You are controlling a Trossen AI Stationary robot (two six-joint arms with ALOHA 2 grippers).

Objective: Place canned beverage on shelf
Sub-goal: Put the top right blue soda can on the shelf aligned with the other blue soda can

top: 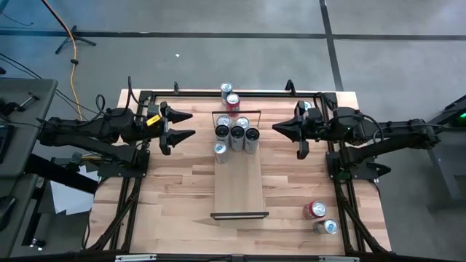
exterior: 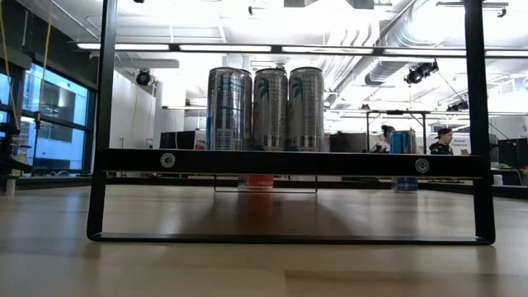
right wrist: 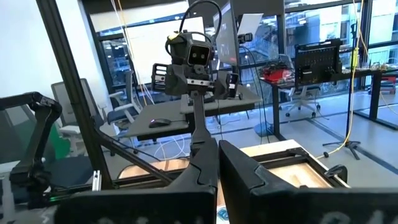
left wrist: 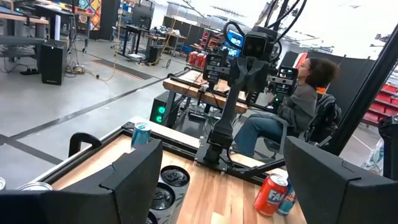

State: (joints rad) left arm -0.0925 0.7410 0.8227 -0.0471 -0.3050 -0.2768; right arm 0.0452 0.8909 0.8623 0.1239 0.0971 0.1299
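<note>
The left pincer (top: 183, 124) hovers over the table (top: 167, 189) near its left edge, toward the far side, its fingers (left wrist: 134, 180) spread apart and holding nothing. Just to its right, the shelf (top: 239, 185) runs down the middle of the table from far to near, a pale plank with a black rail (top: 239, 215) at its near end. A cluster of tall silver cans (top: 237, 133) stands upright on the far end of the shelf, packed close together; in the low view three of them (exterior: 267, 109) show side by side above the dark rail. One more silver can (top: 220, 149) stands at the left edge of the plank, just nearer than the cluster. Beyond the shelf, by the far edge of the table, stand a blue can (top: 226, 89) and a red can (top: 233, 102), touching or nearly so. To the right of the cluster the right pincer (top: 280, 128) hangs above the table, fingers (right wrist: 242, 171) pressed together and empty. Near the table's near right corner a red can (top: 314, 210) and a blue-and-silver can (top: 328, 226) sit close together. A seated person (left wrist: 298, 106) shows in the room beyond the table.
</note>
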